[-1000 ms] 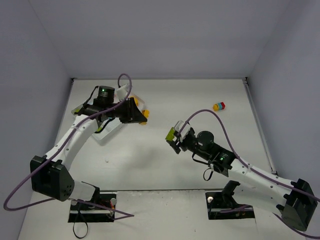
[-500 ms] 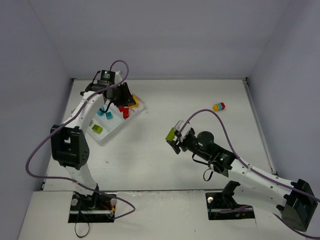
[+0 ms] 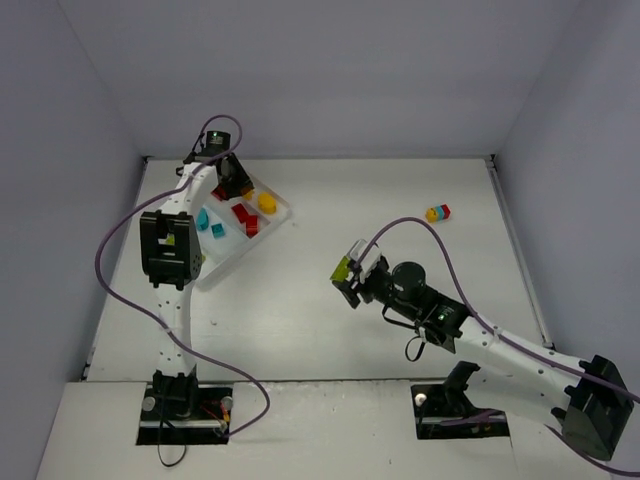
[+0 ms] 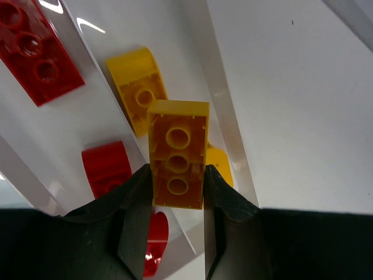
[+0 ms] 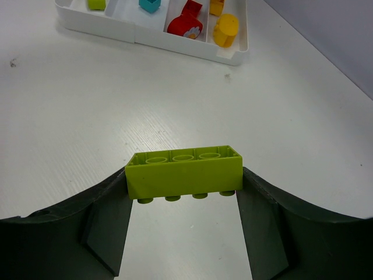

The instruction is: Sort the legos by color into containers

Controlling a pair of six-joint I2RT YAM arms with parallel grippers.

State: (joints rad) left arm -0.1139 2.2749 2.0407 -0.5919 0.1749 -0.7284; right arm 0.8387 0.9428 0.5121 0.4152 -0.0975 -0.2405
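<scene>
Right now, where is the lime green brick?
The lime green brick is clamped in the right gripper, mid-table in the top view, right of the white tray.

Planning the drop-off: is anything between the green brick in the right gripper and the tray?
Nothing lies on the table between the green brick and the tray. But the left arm reaches over the tray, covering its green side in the top view.

1. Top external: high behind both bases, looking down over the whole table (image 3: 420, 190).
2. Left wrist: close past the left gripper (image 4: 178, 172), straight into the tray (image 4: 221, 105).
3. Right wrist: same tray, far ahead of the right gripper (image 5: 183, 175).
</scene>
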